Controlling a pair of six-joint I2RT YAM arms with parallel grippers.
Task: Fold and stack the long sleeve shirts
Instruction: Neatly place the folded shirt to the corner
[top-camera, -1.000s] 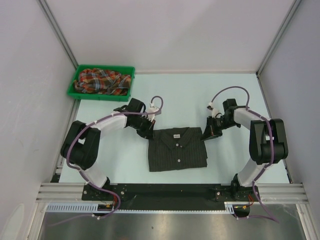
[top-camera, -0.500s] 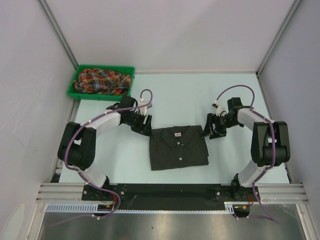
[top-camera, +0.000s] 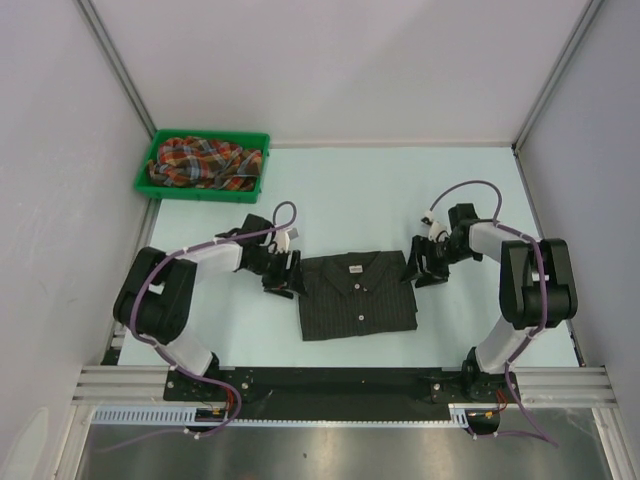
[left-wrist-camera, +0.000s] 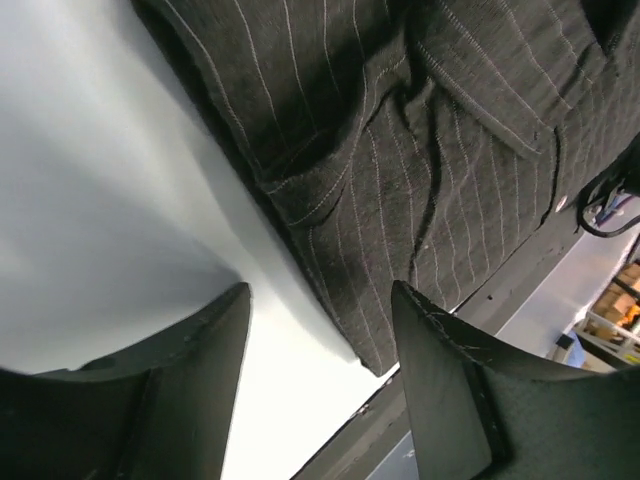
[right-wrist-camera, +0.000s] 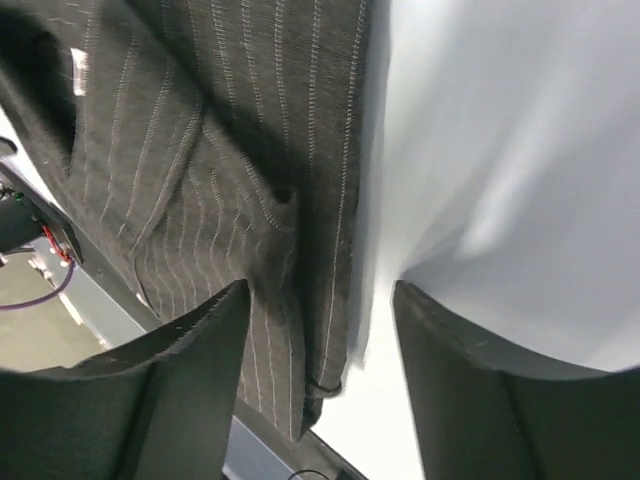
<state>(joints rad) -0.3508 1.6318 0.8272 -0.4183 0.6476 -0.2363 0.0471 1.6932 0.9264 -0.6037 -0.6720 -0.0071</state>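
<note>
I am watching the black shirt (top-camera: 357, 295) lying flat on the pale table (top-camera: 360, 190), near the front and in the middle. It is folded into a neat block shape, with its collar at the far side and small buttons running down the front. The cloth is showing thin pale stripes and rows of tiny stitches. My left gripper (left-wrist-camera: 320, 295) is sitting at the shirt's left edge with its dark fingers spread apart, gripping nothing. My right gripper (right-wrist-camera: 320, 290) is sitting at the right edge, spread apart too, with nothing in it. The plaid shirt (top-camera: 205, 160), red, orange and green, is lying bunched up in the green plastic bin (top-camera: 195, 192) at the far left corner.
</note>
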